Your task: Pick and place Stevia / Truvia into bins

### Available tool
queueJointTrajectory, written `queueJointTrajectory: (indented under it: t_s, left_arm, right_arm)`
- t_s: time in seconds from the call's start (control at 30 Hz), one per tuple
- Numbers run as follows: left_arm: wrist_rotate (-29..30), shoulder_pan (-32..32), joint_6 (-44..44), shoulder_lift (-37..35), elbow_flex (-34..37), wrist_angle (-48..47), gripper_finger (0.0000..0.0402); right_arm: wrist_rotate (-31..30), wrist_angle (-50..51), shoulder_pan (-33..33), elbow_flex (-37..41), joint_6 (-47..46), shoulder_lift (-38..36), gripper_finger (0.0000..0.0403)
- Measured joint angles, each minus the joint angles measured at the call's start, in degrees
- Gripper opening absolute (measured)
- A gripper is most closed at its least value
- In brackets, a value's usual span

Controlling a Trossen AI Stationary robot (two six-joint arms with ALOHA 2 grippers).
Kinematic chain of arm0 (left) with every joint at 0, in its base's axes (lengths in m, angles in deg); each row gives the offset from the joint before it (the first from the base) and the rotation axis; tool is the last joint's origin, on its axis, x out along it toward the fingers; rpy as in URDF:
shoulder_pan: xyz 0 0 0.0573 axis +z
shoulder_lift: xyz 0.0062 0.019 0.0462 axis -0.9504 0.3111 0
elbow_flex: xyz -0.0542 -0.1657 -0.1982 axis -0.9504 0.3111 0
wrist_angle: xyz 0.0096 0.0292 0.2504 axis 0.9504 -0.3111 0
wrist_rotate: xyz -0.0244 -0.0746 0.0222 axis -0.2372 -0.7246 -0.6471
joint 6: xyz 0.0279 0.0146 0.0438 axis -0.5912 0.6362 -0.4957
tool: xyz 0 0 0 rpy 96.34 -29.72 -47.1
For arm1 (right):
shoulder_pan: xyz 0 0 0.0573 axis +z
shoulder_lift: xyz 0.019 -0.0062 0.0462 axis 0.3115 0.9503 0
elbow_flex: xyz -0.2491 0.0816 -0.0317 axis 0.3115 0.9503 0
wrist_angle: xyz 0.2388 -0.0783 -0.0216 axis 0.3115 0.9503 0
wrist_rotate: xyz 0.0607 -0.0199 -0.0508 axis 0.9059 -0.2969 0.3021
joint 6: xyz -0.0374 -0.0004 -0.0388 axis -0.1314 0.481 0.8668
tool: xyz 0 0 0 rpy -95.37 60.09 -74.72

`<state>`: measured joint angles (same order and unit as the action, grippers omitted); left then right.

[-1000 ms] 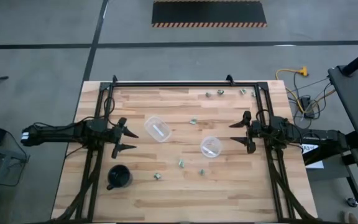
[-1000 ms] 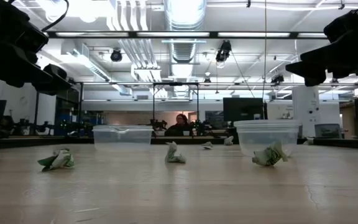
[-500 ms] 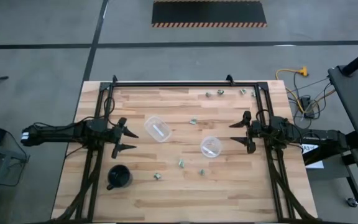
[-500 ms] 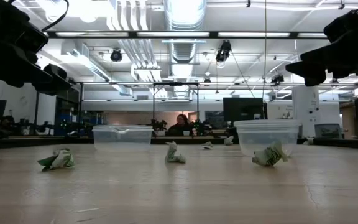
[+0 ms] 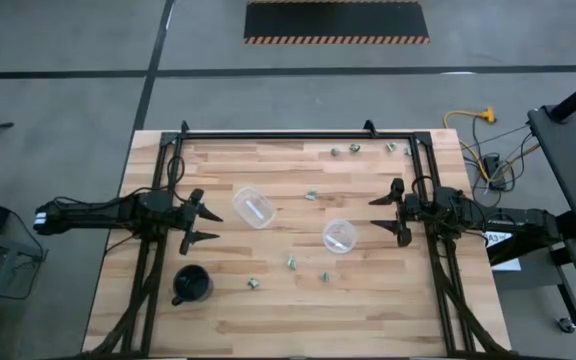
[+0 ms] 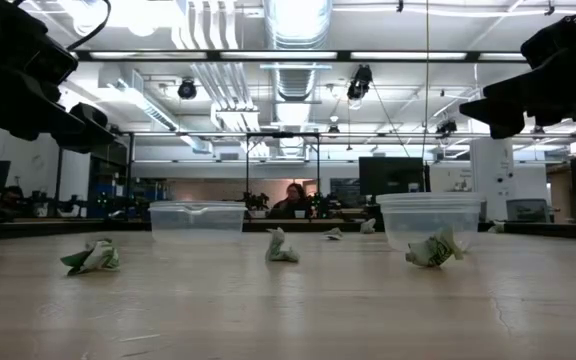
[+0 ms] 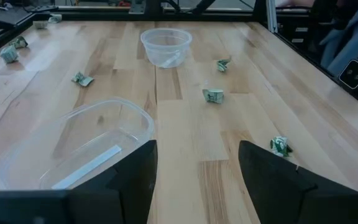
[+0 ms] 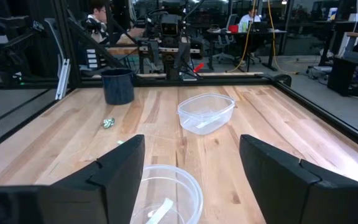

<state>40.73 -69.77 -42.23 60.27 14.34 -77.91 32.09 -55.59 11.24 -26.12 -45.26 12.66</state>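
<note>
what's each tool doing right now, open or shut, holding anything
Left tool: open, empty, hovering beside a clear bin.
Right tool: open, empty, hovering beside the other clear bin.

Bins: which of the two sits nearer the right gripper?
The bin just inboard of the right gripper, near the table's middle. The other bin sits farther off, close to the left gripper.

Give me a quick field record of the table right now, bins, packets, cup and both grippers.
bins: two clear plastic containers, left one, right one, both mid-table, apart
packets: small green-and-white sweetener packets scattered loose on the wood, none seen inside a bin
cup: black cup, near left corner
left gripper: open, empty, beside left bin
right gripper: open, empty, beside right bin
</note>
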Motion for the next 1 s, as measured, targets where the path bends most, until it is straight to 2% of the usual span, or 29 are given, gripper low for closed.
queueJointTrajectory:
  t_s: [1.0]
  left_arm:
    - [0.0, 0.0, 0.0, 0.0, 0.0, 0.0, 0.0209]
  right_arm:
    - [0.0, 0.0, 0.0, 0.0, 0.0, 0.0, 0.0253]
